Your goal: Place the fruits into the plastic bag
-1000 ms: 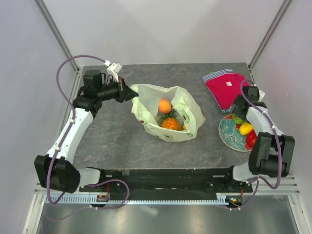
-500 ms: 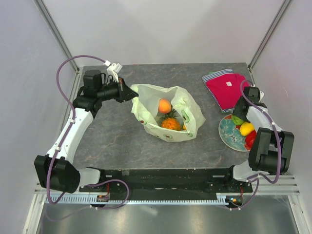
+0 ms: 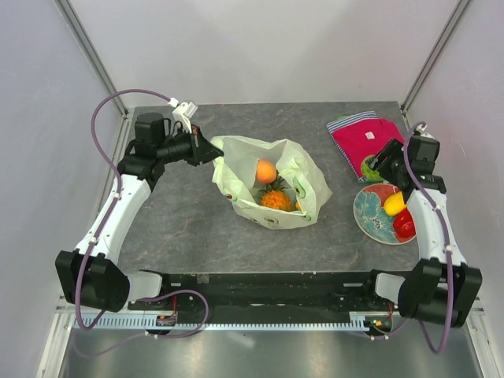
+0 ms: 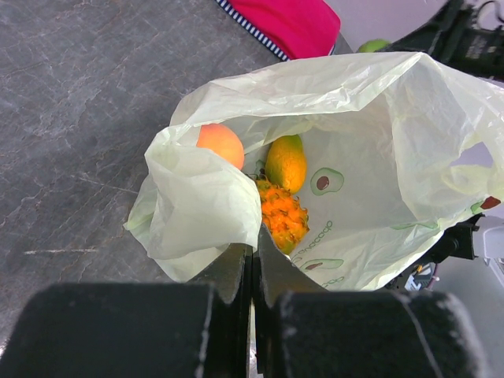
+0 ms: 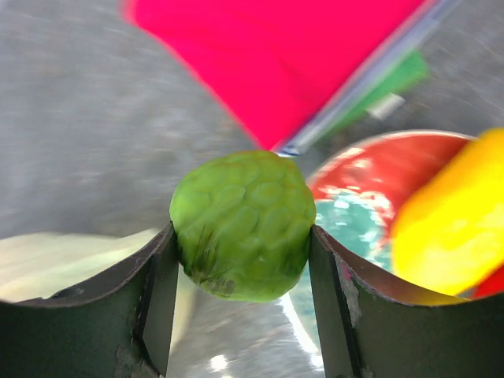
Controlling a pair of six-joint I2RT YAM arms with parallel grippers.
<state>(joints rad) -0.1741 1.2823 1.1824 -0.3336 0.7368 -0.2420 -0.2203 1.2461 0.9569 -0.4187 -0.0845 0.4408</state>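
Bright, even light; faint shadows.
Beyond the right gripper [image 5: 240,236], background smeared with blur; other views sharp.

A pale-green plastic bag [image 4: 409,118] printed with small green-and-brown avocado motifs; inside it, an orange-red peach [image 3: 266,171], an orange pineapple [image 3: 276,198] with a dark green crown, and a yellow-orange mango piece [image 4: 286,163]. The knobbly green fruit [image 5: 242,224] is bright lime, set against the right arm's dark grey fingers [image 5: 157,291]. The plate [image 3: 370,213] is teal with red floral patterning, and on it lie a yellow fruit [image 3: 394,204] and a glossy red piece [image 3: 405,224]. The shirt [image 3: 364,142] is magenta-red with navy-and-white striped trim. The counter [image 3: 181,220] is dark grey, veined like stone.
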